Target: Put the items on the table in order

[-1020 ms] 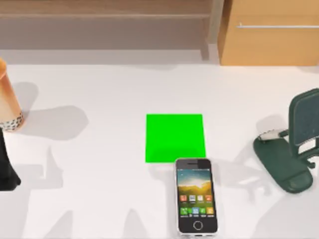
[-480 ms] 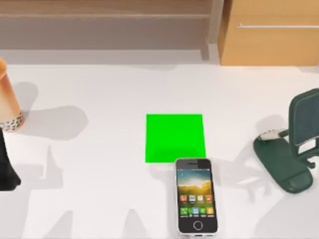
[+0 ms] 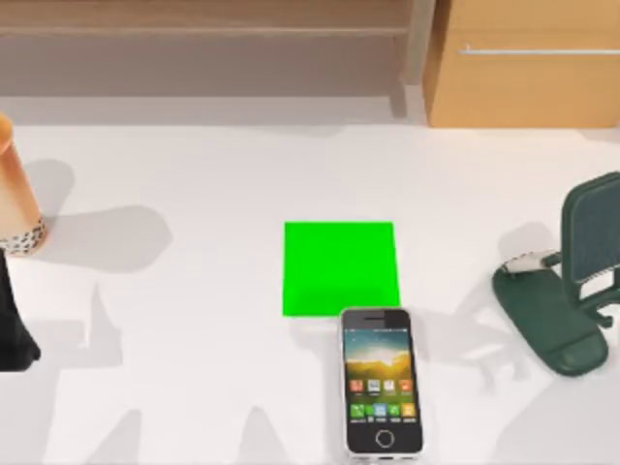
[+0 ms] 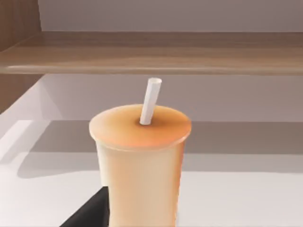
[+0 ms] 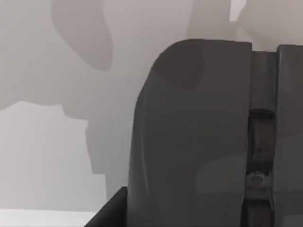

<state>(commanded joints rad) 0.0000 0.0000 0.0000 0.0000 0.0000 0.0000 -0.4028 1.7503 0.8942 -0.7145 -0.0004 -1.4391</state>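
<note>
the green pad lies mid-desk. the smartphone touches its near right corner. the cup (straw upright) stands far left of the pad, the phone stand far right. pincer states: cannot tell.

Orange-brown cup with speckled base, bright green pad, seemingly dark green stand.

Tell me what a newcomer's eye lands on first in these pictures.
First the bright green square pad at the middle of the table, with the smartphone lying screen-up just off its near right corner. Next the tall orange-brown cup with a white straw, at the table's left edge. At the right edge stands the dark green phone stand.
</note>
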